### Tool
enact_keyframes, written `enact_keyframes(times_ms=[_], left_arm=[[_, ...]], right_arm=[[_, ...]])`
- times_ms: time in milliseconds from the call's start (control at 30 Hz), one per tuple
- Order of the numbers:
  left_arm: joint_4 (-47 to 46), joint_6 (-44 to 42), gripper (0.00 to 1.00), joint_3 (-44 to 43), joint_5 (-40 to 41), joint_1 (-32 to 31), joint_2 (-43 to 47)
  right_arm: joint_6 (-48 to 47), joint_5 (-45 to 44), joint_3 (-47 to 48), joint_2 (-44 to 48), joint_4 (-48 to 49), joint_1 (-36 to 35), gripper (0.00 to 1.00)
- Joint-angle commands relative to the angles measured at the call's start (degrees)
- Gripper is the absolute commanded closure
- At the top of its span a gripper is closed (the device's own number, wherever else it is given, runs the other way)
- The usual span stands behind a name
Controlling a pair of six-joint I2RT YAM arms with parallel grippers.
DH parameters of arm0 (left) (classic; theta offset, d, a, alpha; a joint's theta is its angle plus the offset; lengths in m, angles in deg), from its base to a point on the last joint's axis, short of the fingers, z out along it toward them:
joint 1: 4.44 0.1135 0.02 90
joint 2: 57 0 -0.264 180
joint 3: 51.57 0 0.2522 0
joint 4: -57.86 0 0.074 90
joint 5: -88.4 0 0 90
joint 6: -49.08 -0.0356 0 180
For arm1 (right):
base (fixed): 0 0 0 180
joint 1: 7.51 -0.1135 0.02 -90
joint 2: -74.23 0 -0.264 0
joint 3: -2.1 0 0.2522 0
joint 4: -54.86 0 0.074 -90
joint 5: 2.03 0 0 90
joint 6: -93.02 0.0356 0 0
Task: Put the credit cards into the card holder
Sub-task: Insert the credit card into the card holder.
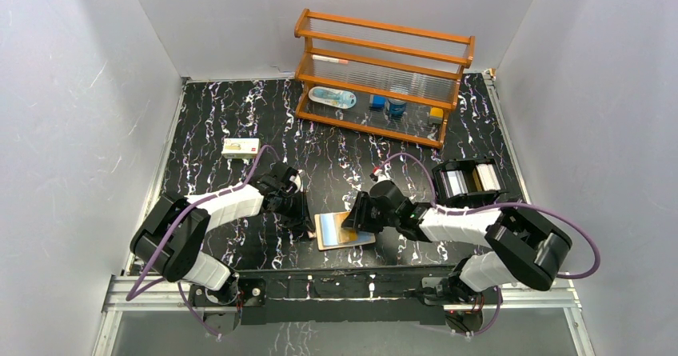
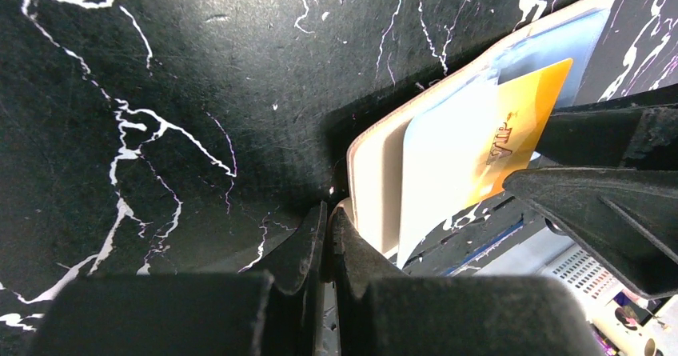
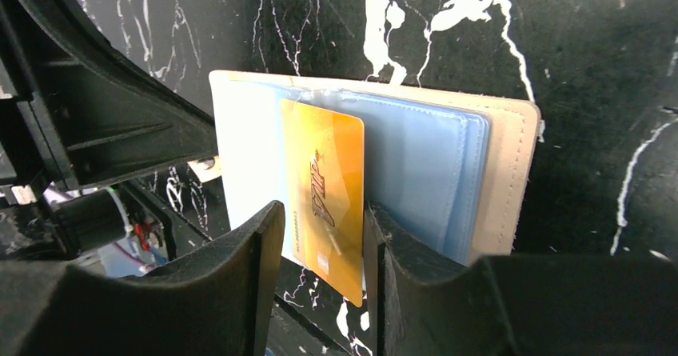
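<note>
Tan card holder [image 1: 336, 234] lies flat low in the middle of the frame on the black marbled table [image 1: 208, 124], with a bit of light blue and yellow showing on it. Left gripper [image 1: 308, 224] sits at its left edge, and right gripper [image 1: 358, 226] is down over its right part. Wooden rack [image 1: 384, 76] up top centre, small box [image 1: 241, 147] at left, black-and-white gadget [image 1: 468, 180] at right.

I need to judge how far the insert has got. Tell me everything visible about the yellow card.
The yellow card is a thin, glossy orange-yellow plastic rectangle with rounded corners and slanted dark "VIP" lettering. It lies against the inner face of the open tan card holder, one end at its clear pocket, the other jutting past the holder's edge between the parted fingers of the right claw. How deep it sits is unclear.
</note>
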Motion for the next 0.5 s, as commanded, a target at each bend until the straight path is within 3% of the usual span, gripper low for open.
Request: enact_keyframes(times_ms=[0,200,467], left_arm=[[3.9,-0.9,1.0,2.5,4.0,-0.9,-0.8],[3.2,-0.6,1.0,2.8,3.9,-0.9,-0.8],[2.5,-0.1,1.0,3.0,3.7,-1.3,-1.3]], right_arm=[[-3.6,-7.3,3.7,1.6,-14.0,-0.5,0.51],[-4.5,-7.6,4.6,2.6,-14.7,-1.2,0.5],[-4.4,-7.0,7.8,-2.8,-11.4,-4.4,0.5]])
